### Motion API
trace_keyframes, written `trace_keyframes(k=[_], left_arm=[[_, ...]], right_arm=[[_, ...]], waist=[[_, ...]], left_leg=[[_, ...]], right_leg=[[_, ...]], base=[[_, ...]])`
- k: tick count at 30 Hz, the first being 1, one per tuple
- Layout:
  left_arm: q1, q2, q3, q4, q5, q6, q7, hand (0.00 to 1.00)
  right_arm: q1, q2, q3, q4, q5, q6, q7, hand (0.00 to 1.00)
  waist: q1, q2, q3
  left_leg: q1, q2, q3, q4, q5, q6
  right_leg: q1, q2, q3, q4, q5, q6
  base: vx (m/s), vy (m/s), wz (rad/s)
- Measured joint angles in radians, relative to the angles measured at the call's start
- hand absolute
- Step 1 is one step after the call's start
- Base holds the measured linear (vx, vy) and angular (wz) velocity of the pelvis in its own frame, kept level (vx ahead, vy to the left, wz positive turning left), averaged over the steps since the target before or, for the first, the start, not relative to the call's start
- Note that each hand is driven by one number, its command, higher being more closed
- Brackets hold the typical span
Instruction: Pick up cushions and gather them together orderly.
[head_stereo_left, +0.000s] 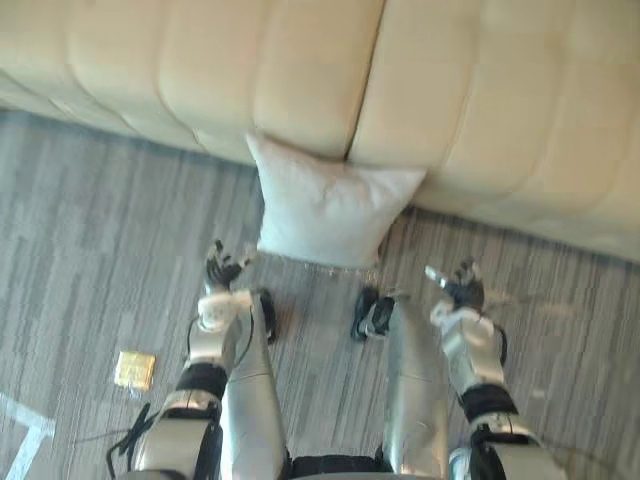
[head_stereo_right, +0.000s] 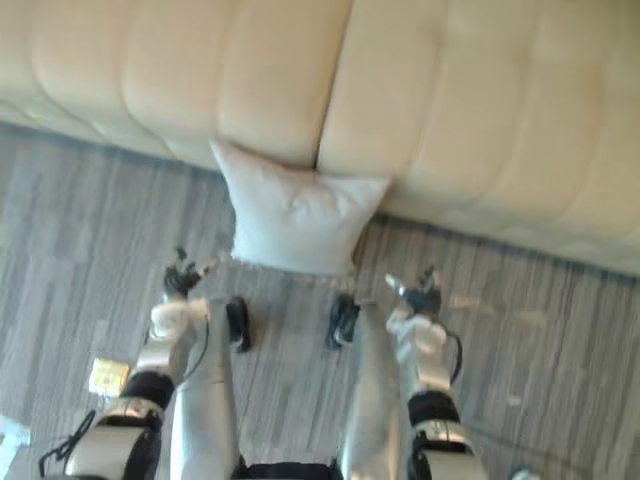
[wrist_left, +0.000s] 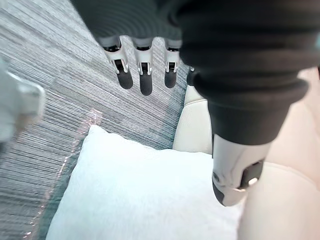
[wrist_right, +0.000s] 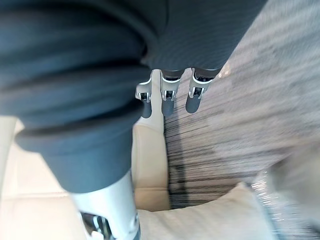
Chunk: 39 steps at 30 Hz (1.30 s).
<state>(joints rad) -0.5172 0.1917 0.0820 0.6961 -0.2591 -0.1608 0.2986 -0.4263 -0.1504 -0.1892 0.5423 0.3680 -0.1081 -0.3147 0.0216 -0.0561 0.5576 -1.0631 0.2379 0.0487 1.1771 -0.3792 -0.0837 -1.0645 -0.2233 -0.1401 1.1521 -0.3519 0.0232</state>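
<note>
Cushion count is one: a pale, squarish, soft-looking cushion (head_stereo_left: 325, 210) stands on the floor (head_stereo_left: 90, 250) and leans back against the front of the sofa (head_stereo_left: 200, 70). It sits right under the seam where the sofa's two sections meet. Its far corners stick up, and the left one looks a bit higher. Some thin clear film (wrist_left: 75, 150) glints along its near edge, but I can't tell if it goes all the way round.

Hands, two. The left hand (head_stereo_left: 222, 268) hangs just beside the cushion's near-left corner. The right hand (head_stereo_left: 460, 285) is off to the near right, a little further away. Both have fingers loosely straight and spread, holding nothing, and neither is on the cushion.

Other stuff: one small flat yellow square (head_stereo_left: 134, 369) lies on the floor, well to the left and nearer than the cushion. One strip of white tape (head_stereo_left: 25, 440) sits at the near-left corner.

The sofa is beige and smooth, maybe leather-ish, padded in plump vertical panels. The floor is grey carpet with fine streaky lines.
</note>
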Motion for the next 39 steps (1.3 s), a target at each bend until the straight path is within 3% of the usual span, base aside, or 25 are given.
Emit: trace_keyframes(k=[5, 14, 26, 30, 32, 37, 38, 39], left_arm=[[-0.16, 0.052, 0.018, -0.104, -0.014, -0.001, 0.032, 0.0], [-0.418, 0.14, -0.065, -0.153, -0.034, -0.025, 0.053, 0.0], [-0.599, 0.146, -0.112, -0.015, -0.072, -0.018, 0.05, 0.0], [-0.651, 0.122, -0.129, -0.006, -0.036, -0.007, 0.052, 0.0], [-0.689, 0.111, -0.141, -0.007, -0.008, -0.006, 0.056, 0.0], [-0.704, 0.084, -0.151, -0.026, 0.001, -0.005, 0.074, 0.0], [-0.697, 0.078, -0.156, -0.053, -0.007, 0.0, 0.088, 1.0], [-0.696, 0.075, -0.161, -0.061, -0.013, 0.001, 0.094, 1.0]], right_arm=[[-0.215, -0.093, -0.004, -0.066, 0.03, -0.009, -0.04, 0.0], [-0.51, -0.184, 0.009, -0.075, 0.146, -0.041, -0.03, 0.0], [-0.663, -0.131, -0.003, 0.043, 0.192, -0.129, -0.039, 0.0], [-0.716, -0.118, 0.009, 0.121, 0.193, -0.088, -0.019, 0.0], [-0.735, -0.07, 0.015, 0.143, 0.192, -0.071, -0.007, 0.0], [-0.733, -0.037, 0.038, 0.144, 0.192, -0.068, -0.005, 0.0], [-0.732, -0.039, 0.038, 0.144, 0.194, -0.069, -0.005, 1.0], [-0.732, -0.038, 0.039, 0.144, 0.195, -0.069, -0.005, 1.0]], waist=[[0.001, 0.001, 0.013], [0.005, 0.01, 0.017], [-0.017, 0.012, 0.018], [-0.01, 0.013, 0.019], [0.0, 0.016, 0.021], [0.008, 0.016, 0.021], [0.008, 0.016, 0.021], [0.008, 0.016, 0.021]], left_leg=[[-0.222, 0.013, 0.014, 0.052, 0.022, 0.011], [-0.382, -0.003, 0.021, 0.064, 0.038, 0.024], [-0.471, -0.004, 0.021, 0.067, 0.047, 0.027], [-0.509, -0.004, 0.02, 0.06, 0.06, 0.022], [-0.544, -0.003, 0.015, 0.059, 0.066, 0.019], [-0.565, -0.01, 0.008, 0.065, 0.066, 0.019], [-0.564, -0.014, 0.009, 0.065, 0.066, 0.019], [-0.564, -0.016, 0.009, 0.065, 0.066, 0.019]], right_leg=[[-0.24, 0.004, 0.028, 0.042, 0.046, -0.016], [-0.405, -0.01, 0.042, 0.06, 0.059, -0.009], [-0.487, -0.01, 0.043, 0.044, 0.081, -0.007], [-0.529, -0.007, 0.043, 0.038, 0.085, -0.004], [-0.561, -0.006, 0.038, 0.039, 0.089, -0.011], [-0.577, -0.01, 0.037, 0.048, 0.092, -0.014], [-0.576, -0.012, 0.039, 0.048, 0.092, -0.013], [-0.576, -0.012, 0.04, 0.048, 0.092, -0.012]], base=[[-0.05, 0.008, -0.12], [-0.01, 0.02, 0.04], [-0.03, 0.029, -0.02], [-0.05, 0.021, 0.0], [-0.04, 0.025, 0.03], [-0.01, 0.023, 0.05], [-0.02, 0.032, 0.06], [-0.02, 0.033, 0.04]])
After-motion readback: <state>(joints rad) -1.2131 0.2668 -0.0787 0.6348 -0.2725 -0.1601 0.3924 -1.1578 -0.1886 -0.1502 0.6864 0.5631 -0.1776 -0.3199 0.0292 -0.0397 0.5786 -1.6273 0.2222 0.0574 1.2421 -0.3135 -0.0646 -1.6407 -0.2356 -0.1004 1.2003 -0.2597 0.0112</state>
